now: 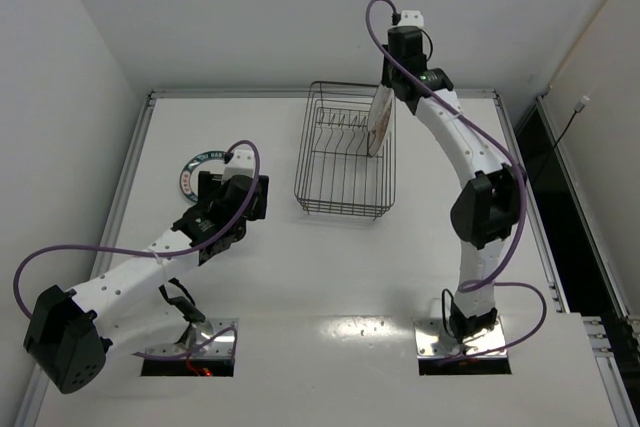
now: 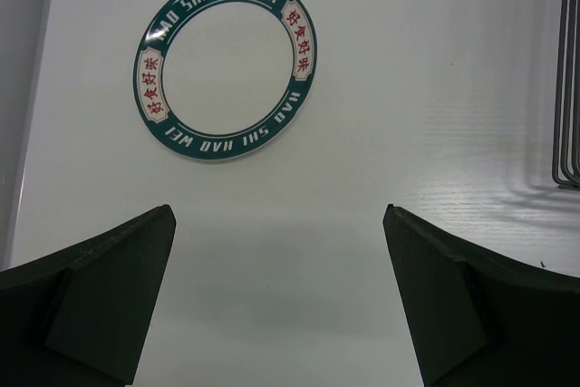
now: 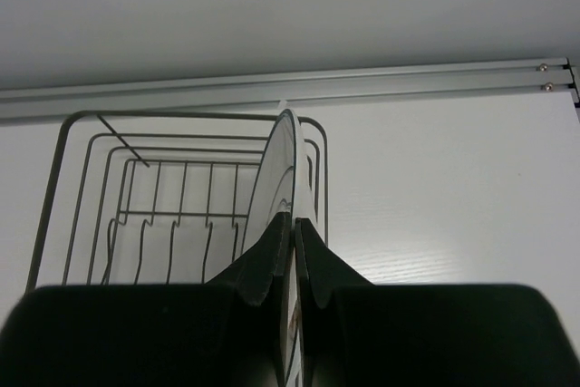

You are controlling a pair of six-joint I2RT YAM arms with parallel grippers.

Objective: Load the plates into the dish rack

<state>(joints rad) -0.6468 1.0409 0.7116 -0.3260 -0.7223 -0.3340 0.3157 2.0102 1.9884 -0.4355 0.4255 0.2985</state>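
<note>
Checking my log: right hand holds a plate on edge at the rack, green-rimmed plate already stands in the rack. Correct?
No: the green-rimmed plate lies flat on the table, outside the dish rack, per the left wrist view. The rest holds.

Left pincer (image 2: pixel 279 215) spread, right pincer (image 3: pixel 294 224) pinching plate (image 3: pixel 272 162)
</note>
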